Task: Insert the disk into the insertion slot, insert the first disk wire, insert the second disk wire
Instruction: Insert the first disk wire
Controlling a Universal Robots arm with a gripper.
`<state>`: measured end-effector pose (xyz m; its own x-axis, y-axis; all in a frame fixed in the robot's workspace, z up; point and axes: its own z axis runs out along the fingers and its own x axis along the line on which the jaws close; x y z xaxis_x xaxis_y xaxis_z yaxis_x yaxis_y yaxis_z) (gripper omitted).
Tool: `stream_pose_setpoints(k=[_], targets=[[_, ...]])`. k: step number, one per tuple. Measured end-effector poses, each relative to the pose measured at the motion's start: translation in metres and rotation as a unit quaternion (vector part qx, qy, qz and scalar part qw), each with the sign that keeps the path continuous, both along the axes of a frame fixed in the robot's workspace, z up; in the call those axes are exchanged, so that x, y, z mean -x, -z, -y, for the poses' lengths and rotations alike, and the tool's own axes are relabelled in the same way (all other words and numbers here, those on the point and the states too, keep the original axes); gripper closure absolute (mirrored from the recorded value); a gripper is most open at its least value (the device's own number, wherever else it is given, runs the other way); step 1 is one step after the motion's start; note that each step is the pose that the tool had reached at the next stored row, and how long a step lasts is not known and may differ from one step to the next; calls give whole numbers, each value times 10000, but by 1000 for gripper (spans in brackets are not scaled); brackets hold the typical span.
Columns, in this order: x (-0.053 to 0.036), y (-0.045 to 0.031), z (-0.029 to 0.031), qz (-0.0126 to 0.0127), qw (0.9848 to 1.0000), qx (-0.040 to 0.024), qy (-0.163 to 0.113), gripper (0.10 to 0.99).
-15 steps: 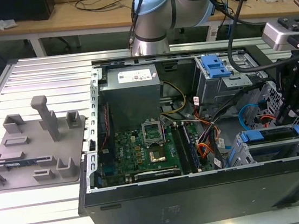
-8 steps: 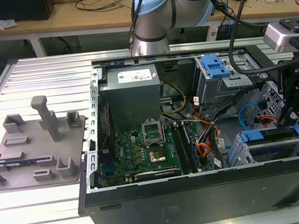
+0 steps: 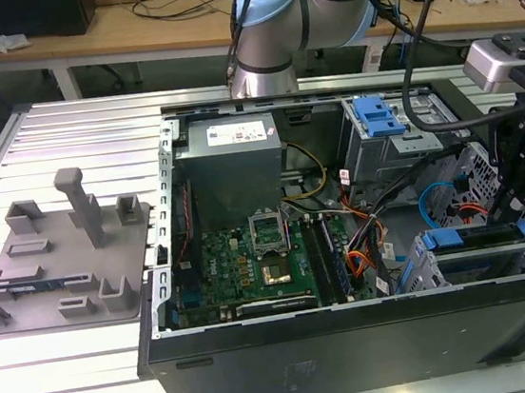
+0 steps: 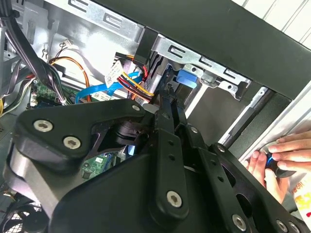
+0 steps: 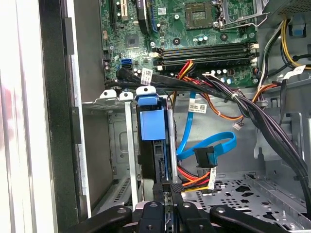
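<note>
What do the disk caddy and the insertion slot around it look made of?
Disk caddy: bright blue moulded plastic, smooth, with a slight sheen. Insertion slot: bare grey sheet metal, probably steel, matte; folded edges and punched holes suggest that.

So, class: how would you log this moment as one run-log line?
disk: in insertion slot | gripper: at disk's exposed edge | blue cable: connector hanging free

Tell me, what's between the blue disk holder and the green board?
In the first wrist view, a bundle of black cables crosses between the disk's blue caddy and the green motherboard.
</note>
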<state>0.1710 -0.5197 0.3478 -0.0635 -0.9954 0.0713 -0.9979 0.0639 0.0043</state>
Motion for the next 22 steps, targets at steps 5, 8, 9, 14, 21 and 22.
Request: stream_pose_setpoints(k=[5, 8, 9, 14, 21, 22], targets=[[5, 8, 0, 0, 10000, -1, 0, 918], [6, 12, -1, 0, 10000, -1, 0, 918], [7, 14, 0, 0, 10000, -1, 0, 918], [7, 31, 0, 0, 10000, -1, 0, 918], [7, 55, 0, 0, 10000, -1, 0, 918], [7, 58, 0, 0, 10000, -1, 0, 918]])
